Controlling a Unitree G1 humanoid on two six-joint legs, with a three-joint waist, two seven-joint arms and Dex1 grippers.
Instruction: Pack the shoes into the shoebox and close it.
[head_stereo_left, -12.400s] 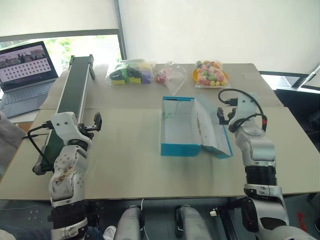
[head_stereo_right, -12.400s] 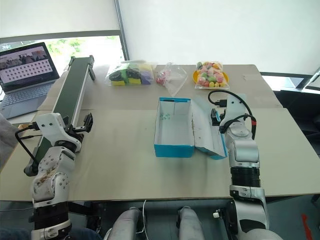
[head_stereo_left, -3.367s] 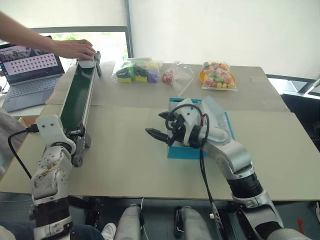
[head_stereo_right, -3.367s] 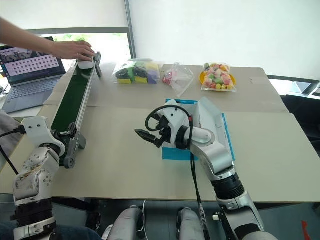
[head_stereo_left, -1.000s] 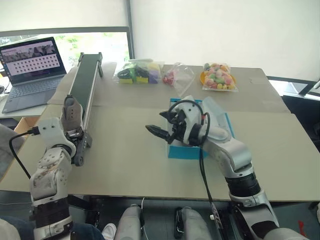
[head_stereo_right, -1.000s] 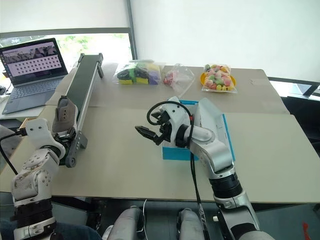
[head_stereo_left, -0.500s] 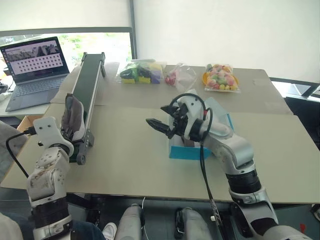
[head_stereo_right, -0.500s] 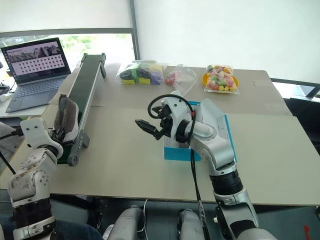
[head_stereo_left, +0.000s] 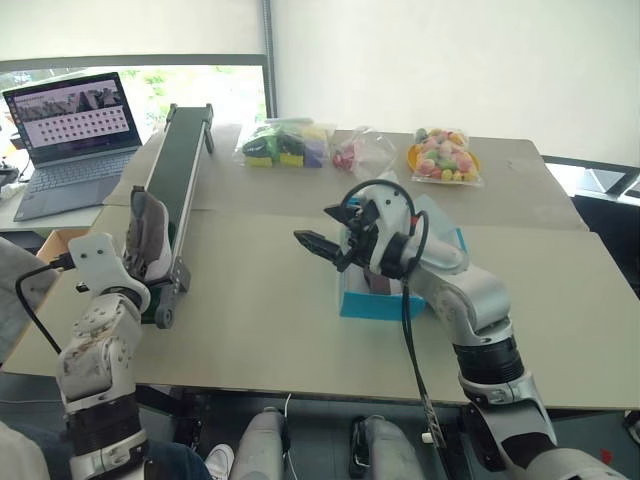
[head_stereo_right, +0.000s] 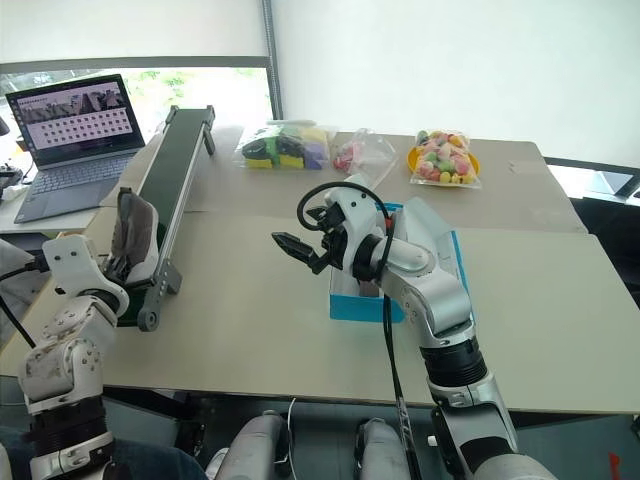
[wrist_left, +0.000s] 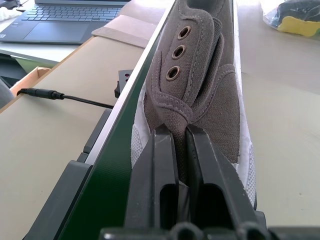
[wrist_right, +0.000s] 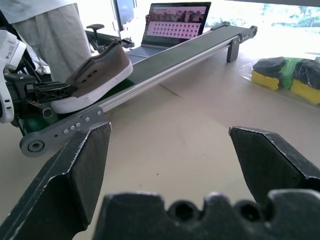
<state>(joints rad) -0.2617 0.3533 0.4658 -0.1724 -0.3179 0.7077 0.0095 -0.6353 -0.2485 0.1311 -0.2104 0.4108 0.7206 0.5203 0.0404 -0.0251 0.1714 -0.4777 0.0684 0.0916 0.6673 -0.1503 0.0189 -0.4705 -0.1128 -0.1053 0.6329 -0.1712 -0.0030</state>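
Robotics test lab.
Small conveyor belt (head_stereo_left: 172, 175) and open laptop (head_stereo_left: 72, 128) on a plain table (head_stereo_left: 260, 320), blank white walls.

A shoe (head_stereo_left: 148, 234) lies on the conveyor belt's (head_stereo_left: 176, 165) near end, left of the shoebox (head_stereo_left: 375, 300).

A grey-brown shoe (head_stereo_right: 133, 237) sits at the near end of the dark green conveyor belt (head_stereo_right: 165, 190), by the left gripper (head_stereo_right: 122, 262). The right gripper (head_stereo_right: 292, 250) hovers above the counter (head_stereo_right: 250, 320), jaws spread, beside the turquoise shoebox (head_stereo_right: 368, 302)
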